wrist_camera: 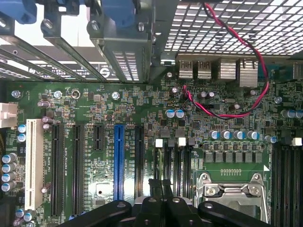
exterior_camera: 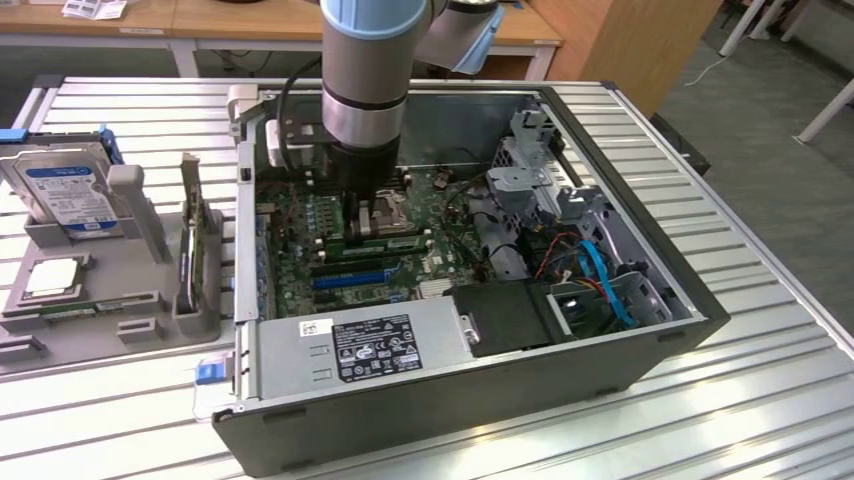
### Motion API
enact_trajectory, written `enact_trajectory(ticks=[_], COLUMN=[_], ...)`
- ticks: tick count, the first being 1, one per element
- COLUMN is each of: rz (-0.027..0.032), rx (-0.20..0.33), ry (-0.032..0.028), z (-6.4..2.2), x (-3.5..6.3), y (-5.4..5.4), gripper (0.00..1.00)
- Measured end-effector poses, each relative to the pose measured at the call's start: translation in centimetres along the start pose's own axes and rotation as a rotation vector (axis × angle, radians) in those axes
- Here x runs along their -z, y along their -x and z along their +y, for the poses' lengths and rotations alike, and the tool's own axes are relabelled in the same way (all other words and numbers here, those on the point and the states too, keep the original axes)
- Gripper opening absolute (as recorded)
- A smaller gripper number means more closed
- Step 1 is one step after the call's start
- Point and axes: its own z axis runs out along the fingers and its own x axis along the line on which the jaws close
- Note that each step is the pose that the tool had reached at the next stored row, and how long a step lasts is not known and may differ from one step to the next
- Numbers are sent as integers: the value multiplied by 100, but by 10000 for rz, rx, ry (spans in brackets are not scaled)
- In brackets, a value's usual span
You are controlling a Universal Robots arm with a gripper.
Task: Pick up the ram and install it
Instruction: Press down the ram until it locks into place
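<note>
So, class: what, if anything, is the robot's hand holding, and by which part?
Cannot be told: the hand sits low over the green motherboard inside the open grey computer case, its grip hidden.

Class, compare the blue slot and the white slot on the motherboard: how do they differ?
The blue slot is narrower than the white slot. Black slots flank the blue slot; the white slot sits by the edge of the board. Both are long, empty and parallel.
</note>
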Motion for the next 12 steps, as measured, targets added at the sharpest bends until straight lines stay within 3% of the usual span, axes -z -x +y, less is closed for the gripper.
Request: enact_trajectory(ticks=[12], rz=[-2], rx=[0], ry=[-2], z=[0], x=[-10], y=[0], gripper=[10])
